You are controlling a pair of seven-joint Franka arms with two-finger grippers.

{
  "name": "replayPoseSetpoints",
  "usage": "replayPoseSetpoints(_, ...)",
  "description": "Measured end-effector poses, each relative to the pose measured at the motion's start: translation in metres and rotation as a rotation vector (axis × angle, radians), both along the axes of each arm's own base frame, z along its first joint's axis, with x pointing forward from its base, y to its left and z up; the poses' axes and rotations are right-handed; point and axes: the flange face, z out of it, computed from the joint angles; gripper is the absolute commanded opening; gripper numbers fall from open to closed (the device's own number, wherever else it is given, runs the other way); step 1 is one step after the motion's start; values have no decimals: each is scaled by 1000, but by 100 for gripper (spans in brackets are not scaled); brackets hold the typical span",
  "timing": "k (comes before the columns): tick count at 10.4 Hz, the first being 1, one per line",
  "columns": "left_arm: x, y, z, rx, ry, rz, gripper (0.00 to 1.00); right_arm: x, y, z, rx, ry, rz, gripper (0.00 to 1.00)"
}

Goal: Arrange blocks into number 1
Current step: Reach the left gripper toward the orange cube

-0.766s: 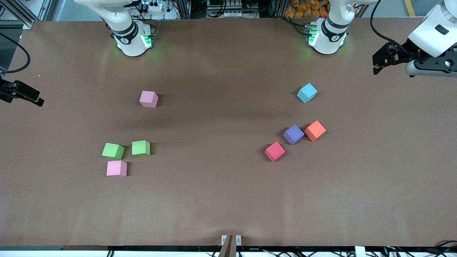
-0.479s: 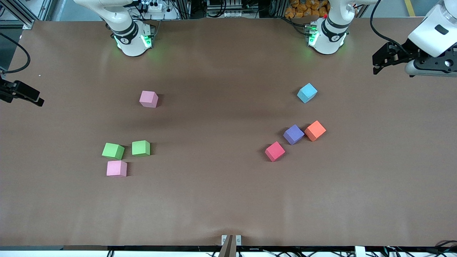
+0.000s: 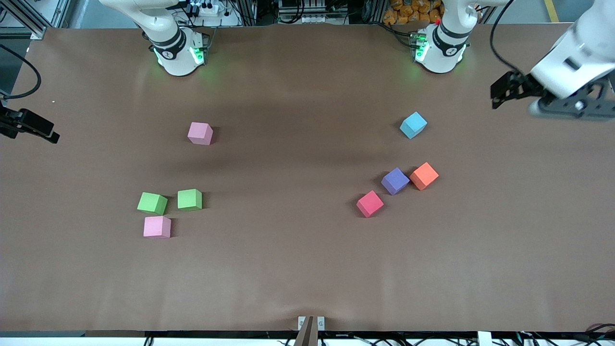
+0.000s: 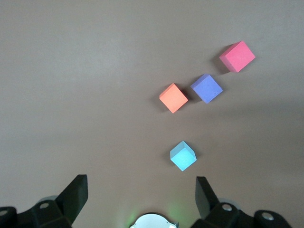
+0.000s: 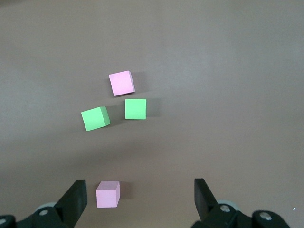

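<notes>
Eight blocks lie loose on the brown table (image 3: 298,269). Toward the left arm's end are the light blue (image 3: 413,125), orange (image 3: 424,176), purple (image 3: 395,181) and red (image 3: 370,203) blocks. Toward the right arm's end are one pink block (image 3: 200,133), two green blocks (image 3: 152,203) (image 3: 190,199) and a second pink block (image 3: 157,227). My left gripper (image 3: 497,93) (image 4: 141,190) hangs open and empty high over its end of the table. My right gripper (image 3: 45,130) (image 5: 139,194) waits open and empty high over its table end.
Both arm bases (image 3: 180,53) (image 3: 439,48) stand at the table's edge farthest from the front camera. A small metal bracket (image 3: 311,323) sits at the table's nearest edge. Purple and orange blocks almost touch.
The left arm has swung and tilted, carrying its gripper a little toward the middle of the table. The right arm and all blocks are where they were.
</notes>
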Motion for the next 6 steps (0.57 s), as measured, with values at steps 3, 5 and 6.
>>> replayPoseSetpoints(3,27,-41,-67,17,34,85,100,7,3,-11,0,13,4,100)
replayPoseSetpoints(5,42,-65,-127,18,27,146,100,19,6,-24,-3,6,10,100)
replayPoseSetpoints(6,49,-69,-159,15,7,209,100,25,8,-32,-5,3,13,100)
